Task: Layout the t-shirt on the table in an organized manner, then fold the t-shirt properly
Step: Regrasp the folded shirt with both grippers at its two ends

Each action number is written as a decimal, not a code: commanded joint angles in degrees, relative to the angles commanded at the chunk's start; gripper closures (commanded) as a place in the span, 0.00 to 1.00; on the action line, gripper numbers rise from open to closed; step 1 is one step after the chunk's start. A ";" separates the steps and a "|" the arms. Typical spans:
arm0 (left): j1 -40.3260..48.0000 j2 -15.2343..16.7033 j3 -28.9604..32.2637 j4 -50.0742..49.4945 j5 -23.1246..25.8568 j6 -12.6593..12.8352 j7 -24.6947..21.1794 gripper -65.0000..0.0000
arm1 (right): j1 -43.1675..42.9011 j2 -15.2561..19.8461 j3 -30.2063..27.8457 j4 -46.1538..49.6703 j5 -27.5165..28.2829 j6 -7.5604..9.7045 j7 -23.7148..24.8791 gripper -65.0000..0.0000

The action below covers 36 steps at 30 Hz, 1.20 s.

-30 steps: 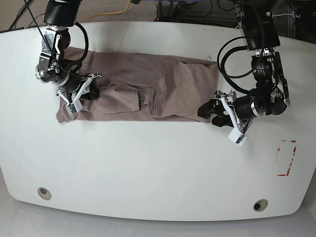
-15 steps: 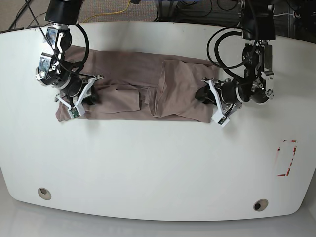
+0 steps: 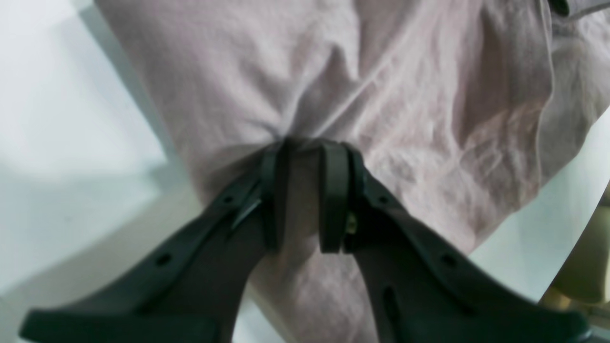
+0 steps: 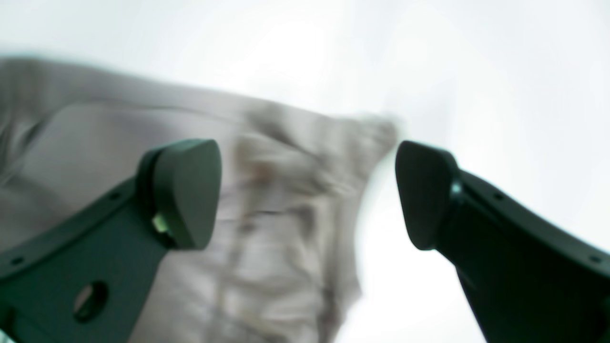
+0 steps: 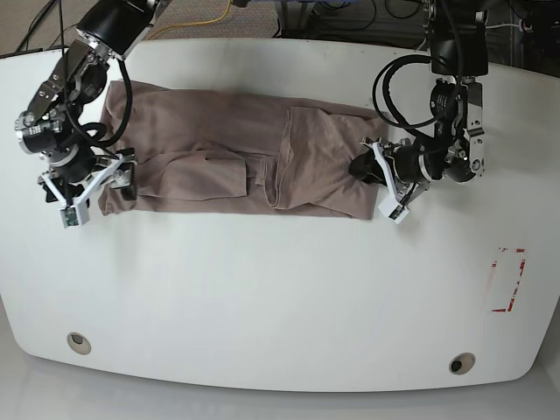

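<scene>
T-shirt cloth was pinched between the pads of the left gripper, whose jaws were nearly closed on a gathered fold, with wrinkles radiating from the nip; the right gripper stood wide open, its fingers straddling a blurred corner of the fabric without clamping it, one finger over cloth and the other over bare white surface; in the base view that left gripper sat at the garment's edge on the view's right, while the right gripper hovered at the lower corner on the view's left; outward from both, the shirt lay as a long, partly folded band across the far half of the table, with an overlapping panel near its middle and creases throughout; a red tape outline and two grey grommets lay well apart from it. I judged the step to be gripping the two ends before a fold or straightening pull; the next move would call for the right jaws to close on that corner, then both arms to lift and carry evenly so the soft cloth did not bunch or slip.
</scene>
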 joint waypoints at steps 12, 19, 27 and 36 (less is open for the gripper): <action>0.70 -1.67 0.00 -0.09 -0.09 0.00 -0.09 0.84 | 1.05 11.52 6.68 -28.57 14.24 0.00 2.11 0.16; 0.79 -1.67 0.00 -0.09 -0.09 0.00 -0.09 0.84 | 0.88 12.48 6.33 -35.25 15.91 0.00 2.73 0.16; 0.79 -1.58 0.00 0.00 -0.26 0.00 -0.09 0.84 | -0.97 7.47 2.55 -35.08 16.09 0.00 2.55 0.16; 0.79 -1.41 0.09 0.00 -0.26 0.00 -0.09 0.84 | -2.73 1.93 -1.76 -27.08 16.09 0.00 2.37 0.16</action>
